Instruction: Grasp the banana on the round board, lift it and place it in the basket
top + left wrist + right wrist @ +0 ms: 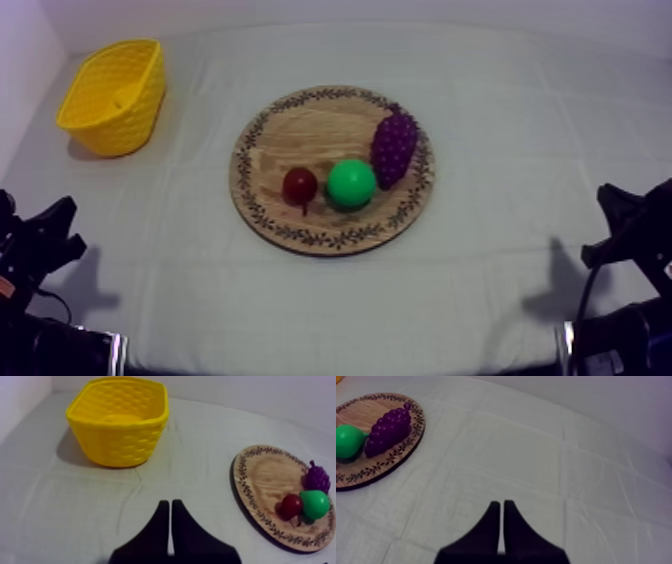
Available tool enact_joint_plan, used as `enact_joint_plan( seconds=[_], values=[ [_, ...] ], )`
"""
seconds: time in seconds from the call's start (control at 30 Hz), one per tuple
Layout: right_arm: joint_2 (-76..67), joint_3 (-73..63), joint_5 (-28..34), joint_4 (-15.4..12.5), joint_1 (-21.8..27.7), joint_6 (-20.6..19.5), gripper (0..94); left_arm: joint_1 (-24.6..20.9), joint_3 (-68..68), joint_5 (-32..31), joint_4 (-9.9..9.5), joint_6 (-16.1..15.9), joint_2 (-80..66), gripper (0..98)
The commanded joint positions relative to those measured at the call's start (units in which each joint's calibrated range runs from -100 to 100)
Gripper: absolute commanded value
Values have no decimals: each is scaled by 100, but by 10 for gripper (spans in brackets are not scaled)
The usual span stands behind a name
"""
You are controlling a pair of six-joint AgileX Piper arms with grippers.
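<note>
A yellow basket (140, 112) sits at the far left of the surface (520, 120), which has a grey-white cloth over it. Inside the basket there is a pale yellow shape that looks like the banana (124, 97). It is the same color as the basket, so I cannot tell for sure. A round wooden board (290, 130) with little leaves drawn around its rim lies in the middle of the surface, well apart from the basket. Three toy fruits are on the board. A small red fruit (299, 184) is near the front, and a green pear (351, 183) is just beside it on the right. A bunch of purple grapes (394, 147) is behind the pear and touches it. The left arm (35, 250) is held up at the near left edge, and the right arm (630, 230) is held up at the near right edge. Both are far from the board. The left jaws are closed tight, with the two black fingers (157, 531) pressed together and nothing between them. They point at the cloth between the basket and the board. The right jaws are closed the same way, with their fingers (488, 531) together and nothing in them, over bare cloth beside the board.
</note>
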Motion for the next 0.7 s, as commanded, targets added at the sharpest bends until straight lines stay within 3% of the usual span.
enact_joint_plan(
  seconds=[0.0,0.67],
  values=[
    [-3,-5,0,1,-1,2,6,-4,7,-7,6,286,0,0],
    [-3,-5,0,1,-1,2,6,-5,9,-9,12,351,0,0]
  ],
)
